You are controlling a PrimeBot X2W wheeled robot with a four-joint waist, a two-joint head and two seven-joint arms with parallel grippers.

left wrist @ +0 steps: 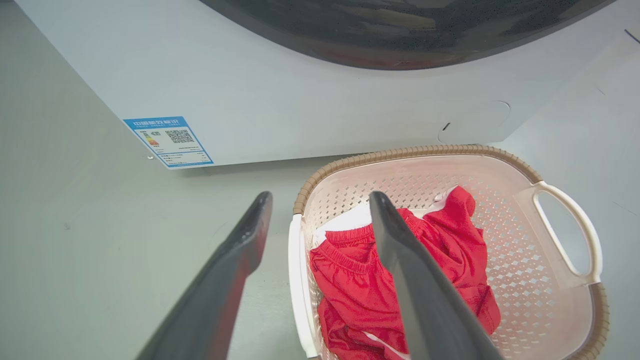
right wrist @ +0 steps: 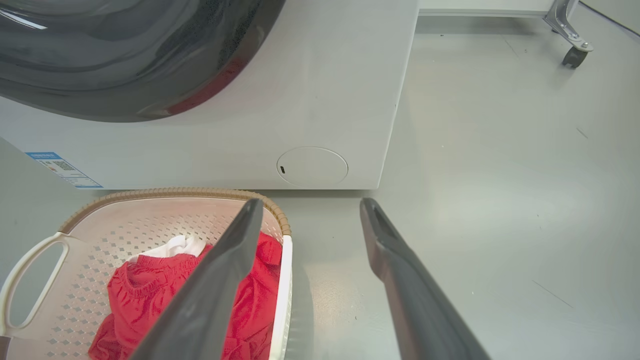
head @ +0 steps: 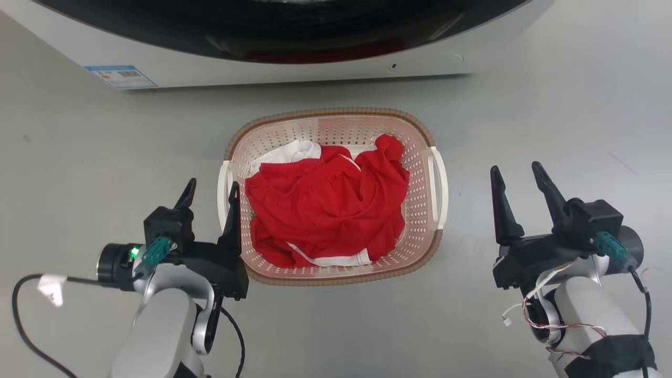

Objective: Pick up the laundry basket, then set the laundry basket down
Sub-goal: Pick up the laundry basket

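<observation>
Left gripper (head: 213, 184) spread beside laundry basket (head: 336, 112), right gripper (head: 514, 167) spread

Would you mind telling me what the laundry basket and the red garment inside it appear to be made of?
The laundry basket looks like moulded matte plastic: regular punched holes, white handles; its brown rim likely imitates weave. The red garment seems soft knit fabric: crumpled folds, ribbed band.
</observation>
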